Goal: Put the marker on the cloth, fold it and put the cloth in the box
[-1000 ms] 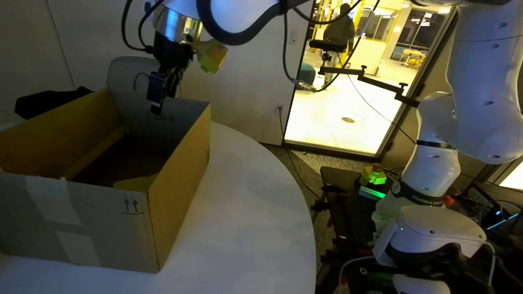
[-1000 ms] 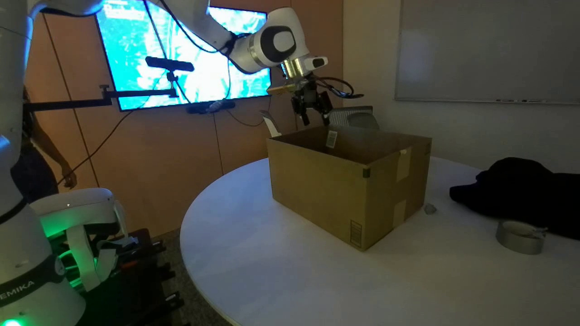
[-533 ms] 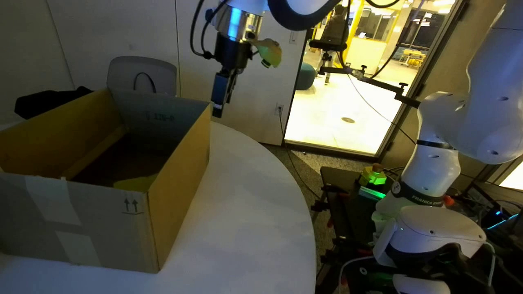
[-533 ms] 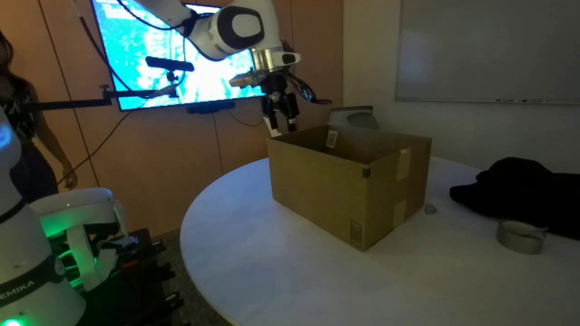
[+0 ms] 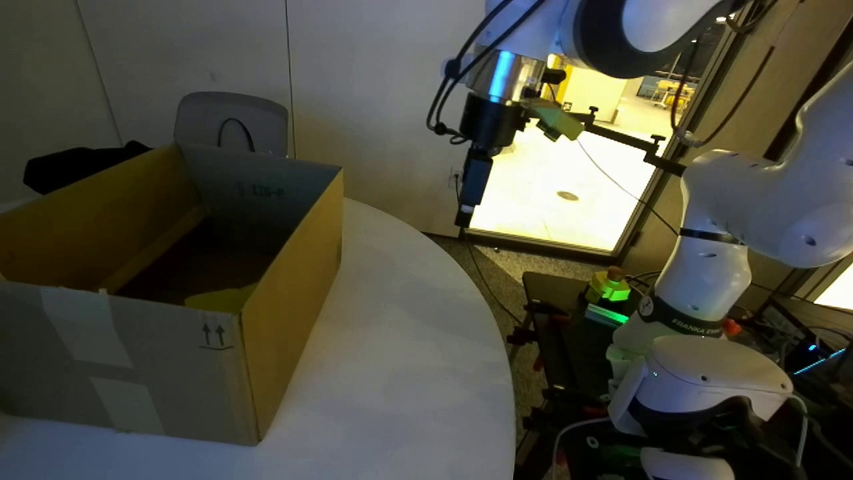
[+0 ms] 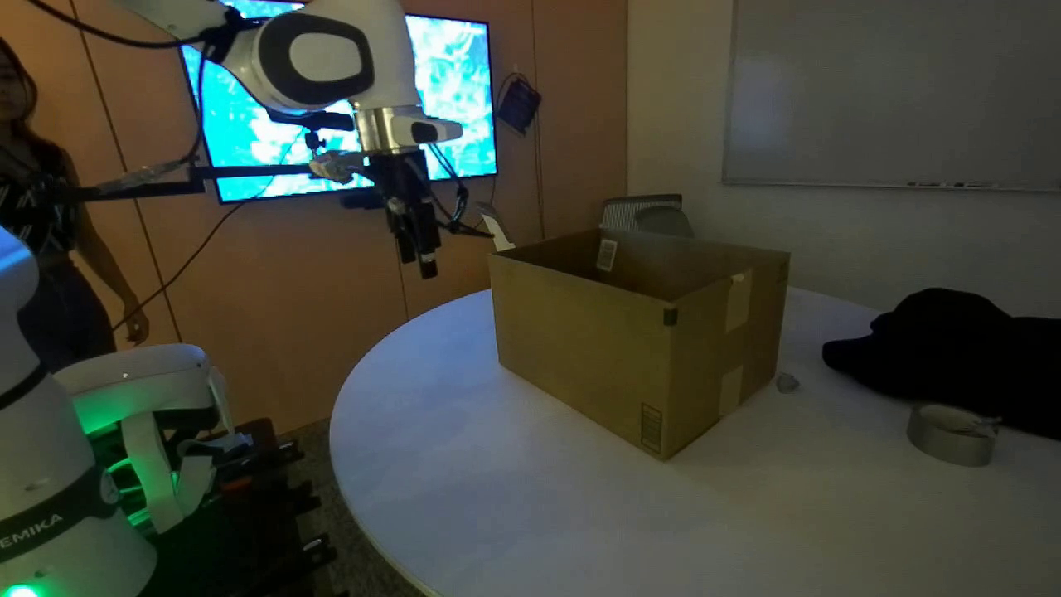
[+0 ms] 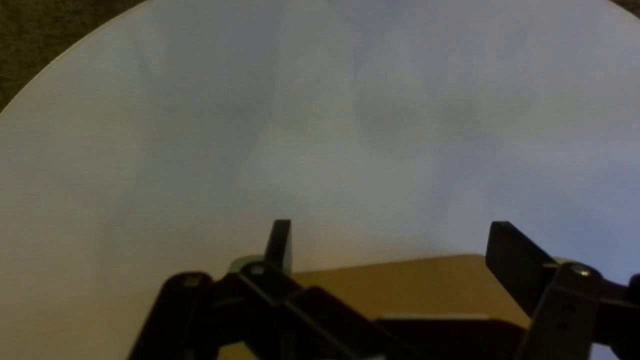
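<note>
A large brown cardboard box (image 5: 293, 313) stands upright on the table, its top open, in both exterior views. Inside it, in the corner by the printed arrows, part of the yellow cloth (image 5: 220, 299) shows; the walls hide the rest. The marker is hidden from every view. My gripper (image 6: 417, 264) hangs in the air outside the box, on the robot's side of it and apart from it. In the wrist view the gripper (image 7: 390, 223) is open, with wide-set fingers (image 7: 517, 265) and nothing held. A box wall (image 7: 400, 287) appears low in that view, beyond the fingers.
The box rests on a round white table (image 5: 400, 373). Behind it are a black garment (image 6: 953, 356), a grey tape roll (image 6: 951, 435) and a small crumpled scrap (image 6: 787, 382). A grey chair (image 5: 233, 120) stands past the box. A person (image 6: 50, 240) is near the robot.
My gripper has moved from above the box's edge out past its wall, toward the robot's base, and somewhat lower. It has stayed open. Box and cloth have not moved.
</note>
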Available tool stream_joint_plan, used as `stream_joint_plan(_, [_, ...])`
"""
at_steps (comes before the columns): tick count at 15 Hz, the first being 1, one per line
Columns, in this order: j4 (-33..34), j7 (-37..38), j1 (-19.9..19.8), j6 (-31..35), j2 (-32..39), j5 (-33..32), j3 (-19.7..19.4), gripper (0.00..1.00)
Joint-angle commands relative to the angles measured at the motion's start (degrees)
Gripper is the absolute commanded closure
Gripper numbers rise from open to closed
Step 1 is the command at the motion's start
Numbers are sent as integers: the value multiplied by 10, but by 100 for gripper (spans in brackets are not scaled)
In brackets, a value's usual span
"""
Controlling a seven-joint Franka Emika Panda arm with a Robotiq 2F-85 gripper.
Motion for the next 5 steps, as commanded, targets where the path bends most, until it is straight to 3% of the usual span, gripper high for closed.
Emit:
stream_joint_plan(1, [-108,6,6,-12,-144,30,10,0])
stream_joint_plan(2, [-51,-2,-4,-9,-61,16,9,0])
stream_joint_plan(5, [-99,-1,-2,-11,-126,19,11,0])
